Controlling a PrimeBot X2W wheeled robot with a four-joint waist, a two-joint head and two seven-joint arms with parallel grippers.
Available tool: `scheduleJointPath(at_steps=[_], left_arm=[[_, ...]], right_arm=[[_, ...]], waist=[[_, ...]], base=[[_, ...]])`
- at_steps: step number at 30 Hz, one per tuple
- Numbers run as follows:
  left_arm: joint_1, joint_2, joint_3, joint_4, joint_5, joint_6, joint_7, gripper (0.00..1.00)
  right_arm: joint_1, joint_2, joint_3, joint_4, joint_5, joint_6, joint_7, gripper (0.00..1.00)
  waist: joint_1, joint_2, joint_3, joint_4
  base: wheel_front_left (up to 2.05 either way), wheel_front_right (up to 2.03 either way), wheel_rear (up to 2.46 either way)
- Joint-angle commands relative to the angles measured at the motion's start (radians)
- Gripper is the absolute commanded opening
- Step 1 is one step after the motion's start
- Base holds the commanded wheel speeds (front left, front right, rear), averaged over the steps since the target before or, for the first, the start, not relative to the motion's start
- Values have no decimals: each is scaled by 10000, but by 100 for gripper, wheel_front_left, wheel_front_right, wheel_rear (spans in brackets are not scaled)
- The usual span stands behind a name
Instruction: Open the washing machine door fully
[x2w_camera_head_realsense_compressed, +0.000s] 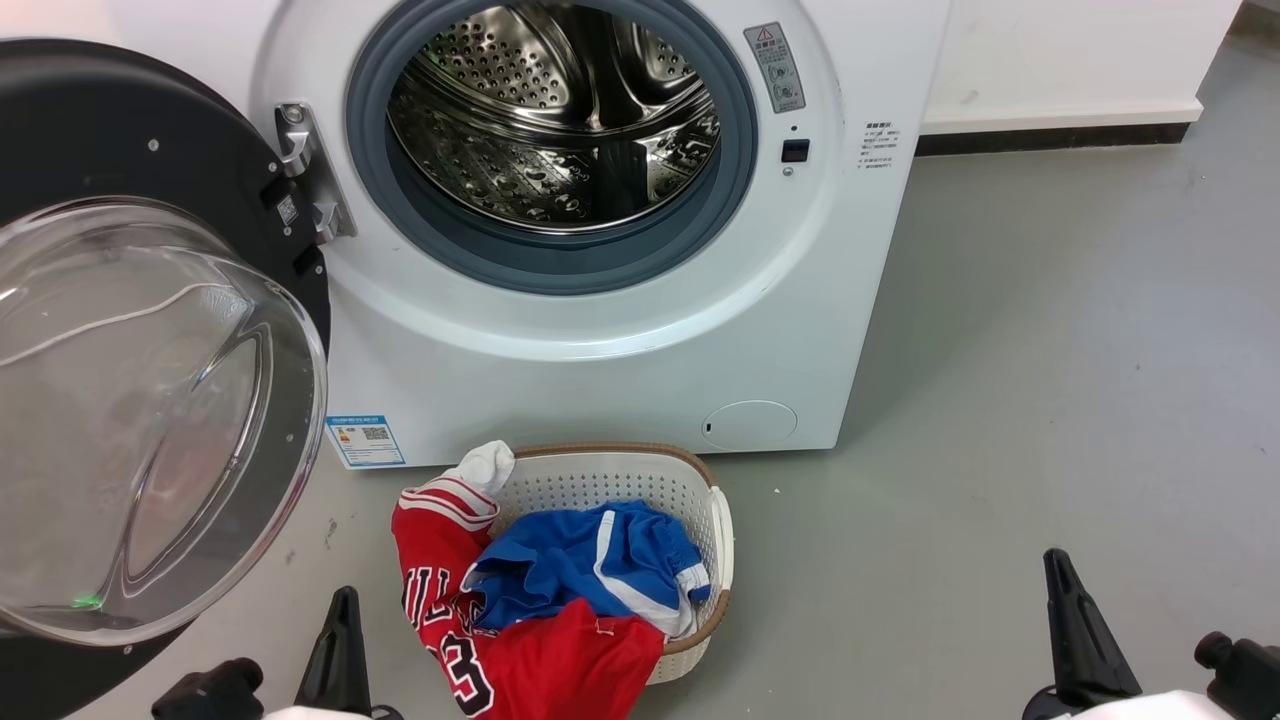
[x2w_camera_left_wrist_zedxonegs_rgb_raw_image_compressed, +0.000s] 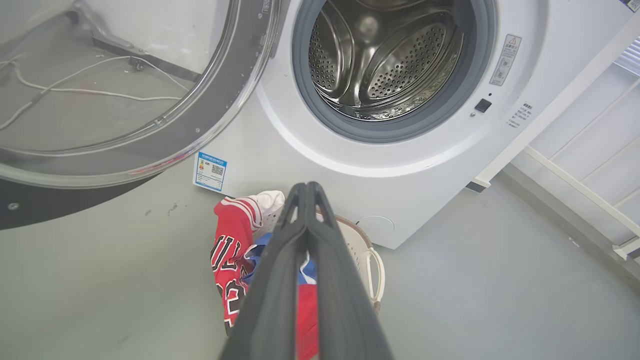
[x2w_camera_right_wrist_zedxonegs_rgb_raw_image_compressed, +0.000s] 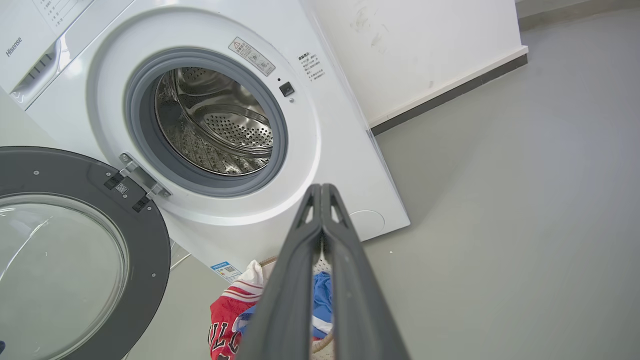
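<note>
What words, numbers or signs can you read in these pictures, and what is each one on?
"Hisense": washing machine, top of its front.
"ULL" and "3", partly folded under: red jersey.
Too small to read: warning-triangle sticker.
Too small: blue label with QR code.
Too small: grey print right of the opening.

Both arms sit low, pale forearms (x2w_camera_head_realsense_compressed: 1150, 705) just showing at the head view's bottom edge. The left pincer (x2w_camera_head_realsense_compressed: 344, 612) and right pincer (x2w_camera_head_realsense_compressed: 1060, 580) point upward, well apart, each with its fingertips pressed together.
</note>
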Motion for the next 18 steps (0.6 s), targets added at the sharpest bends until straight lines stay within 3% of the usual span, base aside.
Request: scheduleJointPath(at_steps=[1, 18], left_arm=[[-340, 4, 63, -77, -474, -80, 92, 0], [-853, 4, 269, 235, -3128, -314, 751, 0]], right_arm=[[-336, -103, -21, -40, 504, -1, 93, 0], [-854, -186, -105, 349, 3096, -1, 650, 0]], waist=[[0, 0, 3, 9], [0, 0, 34, 96]], base=[[0, 0, 0], [0, 0, 0]])
